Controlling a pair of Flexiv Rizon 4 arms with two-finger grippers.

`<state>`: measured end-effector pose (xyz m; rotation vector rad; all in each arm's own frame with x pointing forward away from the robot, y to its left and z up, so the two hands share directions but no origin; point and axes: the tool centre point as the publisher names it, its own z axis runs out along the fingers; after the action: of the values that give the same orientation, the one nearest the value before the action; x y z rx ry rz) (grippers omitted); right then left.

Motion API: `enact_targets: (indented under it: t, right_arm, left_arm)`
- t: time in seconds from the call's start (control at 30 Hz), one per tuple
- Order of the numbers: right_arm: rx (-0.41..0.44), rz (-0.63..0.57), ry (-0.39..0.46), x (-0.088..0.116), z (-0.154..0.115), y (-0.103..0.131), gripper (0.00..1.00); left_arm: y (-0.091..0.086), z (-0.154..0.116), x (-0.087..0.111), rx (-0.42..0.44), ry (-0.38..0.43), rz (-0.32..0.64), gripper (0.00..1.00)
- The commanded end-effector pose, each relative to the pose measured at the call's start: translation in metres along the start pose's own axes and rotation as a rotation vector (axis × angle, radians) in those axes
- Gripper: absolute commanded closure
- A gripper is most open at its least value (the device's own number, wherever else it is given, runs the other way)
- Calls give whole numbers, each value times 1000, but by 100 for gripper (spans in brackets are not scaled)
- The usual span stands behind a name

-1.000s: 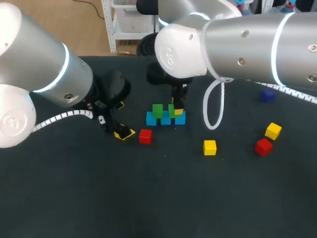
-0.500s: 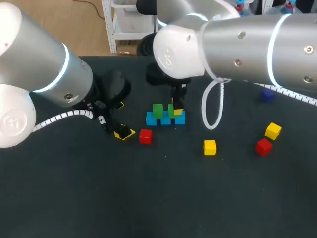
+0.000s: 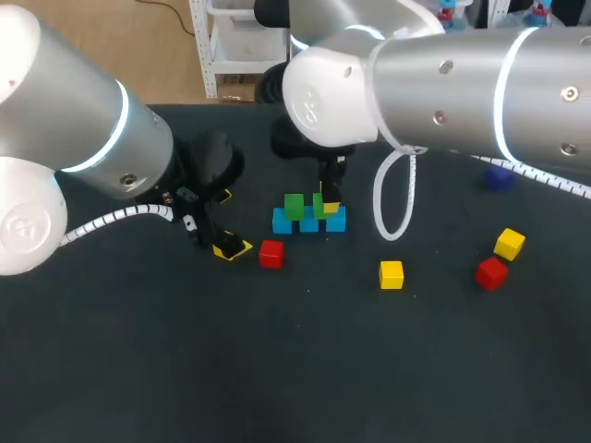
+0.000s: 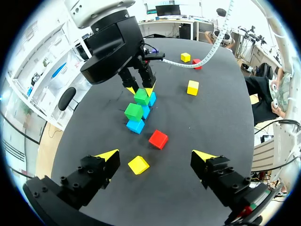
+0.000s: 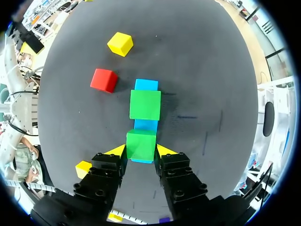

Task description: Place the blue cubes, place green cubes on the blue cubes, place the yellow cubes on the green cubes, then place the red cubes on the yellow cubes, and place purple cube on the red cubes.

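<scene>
Green cube (image 5: 141, 142) sits on the blue cubes (image 5: 146, 84) — right tool (image 5: 141, 151) clasps it; left tool (image 4: 155, 155) gapes wide, empty.

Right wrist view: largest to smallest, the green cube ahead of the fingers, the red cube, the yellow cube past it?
green cube (nearest the camera)
then red cube and yellow cube, too alike to rank

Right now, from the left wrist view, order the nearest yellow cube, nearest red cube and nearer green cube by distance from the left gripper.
1. Nearest yellow cube: between the left gripper's open fingers.
2. Nearest red cube: just ahead.
3. Nearer green cube: farther ahead, atop the blue cubes.
</scene>
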<state>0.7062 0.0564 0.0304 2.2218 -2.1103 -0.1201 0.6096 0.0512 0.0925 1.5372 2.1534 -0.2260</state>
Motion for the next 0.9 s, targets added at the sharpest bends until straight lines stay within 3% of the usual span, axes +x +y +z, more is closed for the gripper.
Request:
enact_targets:
  t: [0.03,0.8,0.9]
  right_arm:
    - [-1,2,2,-1,0,-1,100]
    - [-12,25,-8,1,2,-3,100]
    - [-12,25,-9,1,2,-3,95]
  left_arm:
    - [1,0,-1,0,3,-1,0]
    - [1,0,-1,0,3,-1,0]
    - [1,0,-1,0,3,-1,0]
